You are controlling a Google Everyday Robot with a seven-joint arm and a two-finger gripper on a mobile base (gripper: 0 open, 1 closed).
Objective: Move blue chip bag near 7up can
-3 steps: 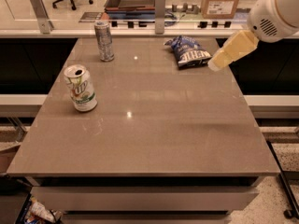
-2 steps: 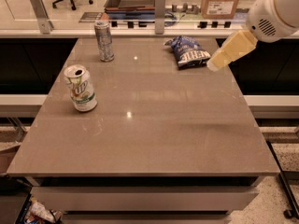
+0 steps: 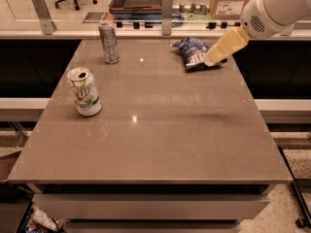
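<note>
- Standing upright at the left of the table (image 3: 160, 144), the 7up can (image 3: 85, 92) is where it was a second ago, its opened top facing up.
- Behind it and a little to the right, the slim silver can (image 3: 109, 42) near the far edge has not shifted either.
- Between these cans and the task's bag lies a broad stretch of tabletop, so the bag is well apart from its goal.
- The blue chip bag (image 3: 189, 50) lies crumpled at the far right of the table, in the same spot as before; it has not been lifted or dragged.
- The gripper (image 3: 211, 59) reaches down from the upper right and has edged slightly left, so its pale tip now overlaps the bag's right side instead of sitting at its edge. Whether it is spread, pressed together or pinching the foil cannot be told from this angle.
- My reading: the grasp is being set up, and the whole carry leftward toward the 7up can is not yet begun.
</note>
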